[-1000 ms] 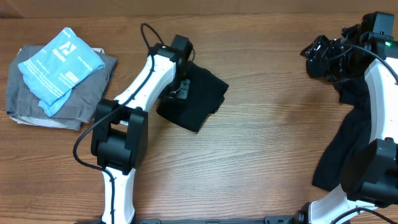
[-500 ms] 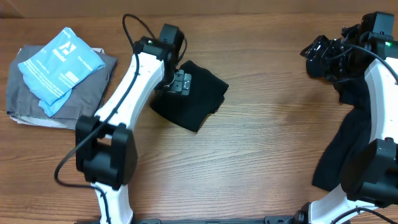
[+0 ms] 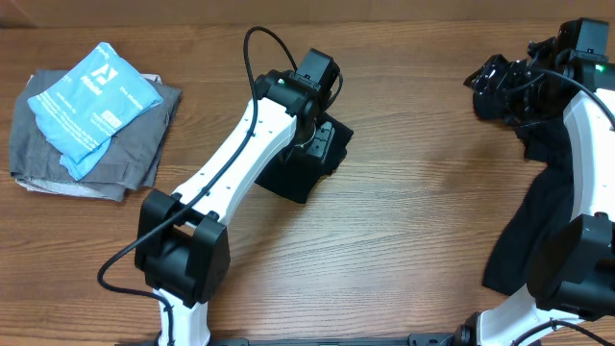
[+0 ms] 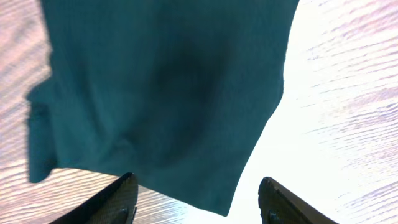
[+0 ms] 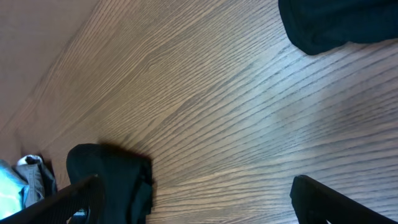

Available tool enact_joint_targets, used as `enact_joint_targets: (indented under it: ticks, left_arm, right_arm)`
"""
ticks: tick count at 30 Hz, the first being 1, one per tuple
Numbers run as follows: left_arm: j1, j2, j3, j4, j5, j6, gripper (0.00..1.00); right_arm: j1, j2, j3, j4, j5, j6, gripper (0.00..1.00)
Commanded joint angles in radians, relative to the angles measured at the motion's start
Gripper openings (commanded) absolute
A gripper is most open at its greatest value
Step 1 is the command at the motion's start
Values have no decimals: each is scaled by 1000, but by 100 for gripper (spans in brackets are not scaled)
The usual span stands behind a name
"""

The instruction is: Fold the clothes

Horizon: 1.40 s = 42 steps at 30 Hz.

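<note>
A folded black shirt lies at the table's middle left. My left gripper hovers over its right part, open and empty. In the left wrist view the shirt fills the upper frame and one corner of it reaches down between the spread fingers of the gripper. A second black shirt lies unfolded along the right edge, partly under the right arm. My right gripper is raised at the far right, open and empty. In the right wrist view the gripper shows bare wood between its fingers, the folded shirt beyond, and the other shirt at top right.
A grey garment lies at the far left with a light-blue printed item on top of it. The left arm stretches diagonally from its base at the front left. Bare wood lies between the two shirts.
My left gripper rose and moved right over the folded shirt to its right side. The shirt stayed in place. The right arm has not moved.
</note>
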Motion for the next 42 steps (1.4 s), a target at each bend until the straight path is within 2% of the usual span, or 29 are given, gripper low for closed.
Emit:
enact_joint_targets:
  ticks: [1,3,8,27,35,42]
  left_arm:
    - [-3,44,-23,-7,84,66,61]
    - [-9,55,-39,-1,93,77,62]
    - [-29,69,-94,46,85,84,72]
    - [-33,74,-311,231,82,76,79]
    - [-33,74,-421,345,81,70,79]
    - [-33,74,-447,367,67,64,70]
  right_arm:
    - [1,2,-2,3,0,-6,100]
    - [1,2,-2,3,0,-6,100]
    - [1,2,-2,3,0,-7,100]
    - [1,2,-2,3,0,-6,100]
    - [1,2,-2,3,0,-6,100]
    - [1,2,-2,3,0,-6,100]
